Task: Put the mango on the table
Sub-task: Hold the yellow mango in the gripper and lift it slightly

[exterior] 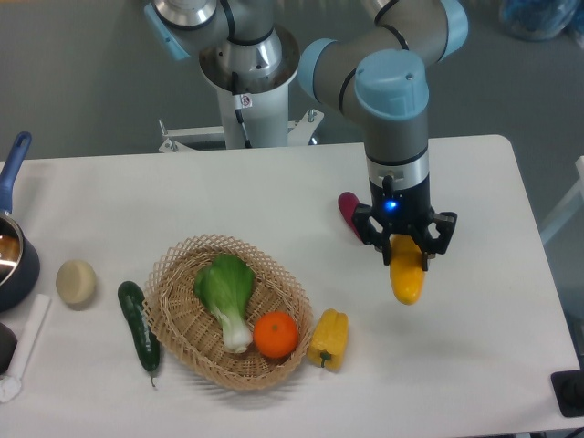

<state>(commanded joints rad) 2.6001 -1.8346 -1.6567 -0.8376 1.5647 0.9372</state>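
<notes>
Black two-finger gripper on grey-and-blue arm clamped on upper end of smooth elongated yellow-orange mango; fruit hangs lengthwise below fingers, over right part of large white table. Mango hangs well clear of tabletop. Dark red elongated vegetable lies just left of gripper, partly hidden. Woven wicker basket at centre-left holds green leafy bok choy and round orange. Lobed yellow bell pepper beside basket's right rim; dark green cucumber beside left rim; pale round potato further left.
</notes>
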